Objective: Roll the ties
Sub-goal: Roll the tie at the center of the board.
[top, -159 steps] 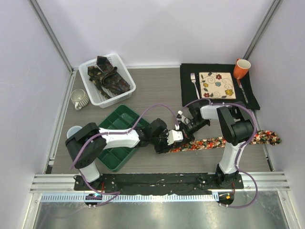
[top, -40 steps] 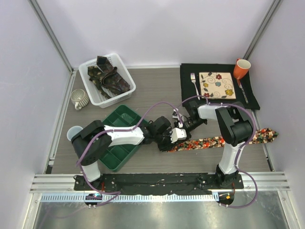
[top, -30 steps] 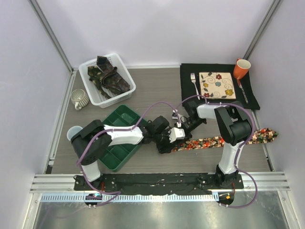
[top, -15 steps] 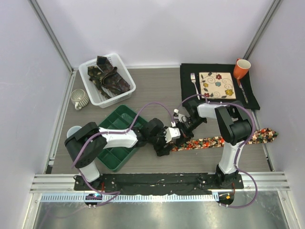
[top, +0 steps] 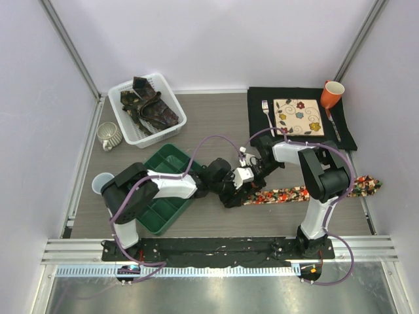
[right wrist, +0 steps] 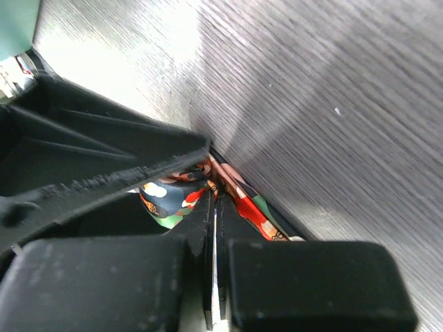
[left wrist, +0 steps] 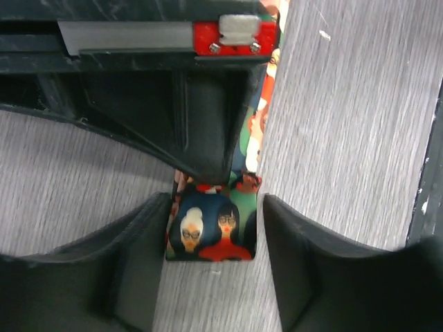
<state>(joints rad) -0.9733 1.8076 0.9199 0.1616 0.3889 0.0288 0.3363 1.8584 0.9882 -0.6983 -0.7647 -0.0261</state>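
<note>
The red-orange printed tie [top: 308, 191] lies stretched along the table's right front. Its near end [left wrist: 211, 235] is folded into a short thick wad. My left gripper [top: 234, 191] is open, its fingers [left wrist: 138, 242] standing on either side of that wad [left wrist: 214, 207] without squeezing it. My right gripper [top: 252, 175] is shut, its tips [right wrist: 214, 200] pinched into the tie's fabric [right wrist: 249, 207] just behind the wad. The dark brown, maroon and olive ties [top: 149, 108] lie heaped in the white basket.
White basket [top: 127, 134] at back left, grey mug [top: 109, 135] beside it. Green compartment tray [top: 163, 190] under the left arm, a pale cup [top: 101, 181] to its left. Black mat [top: 258, 131] with floral plate [top: 298, 116], fork [top: 267, 112] and orange mug [top: 332, 93] at back right.
Over five seconds the tie's far end has slid left. In the last second both grippers have shifted a little right and back, staying together at the tie's near end.
</note>
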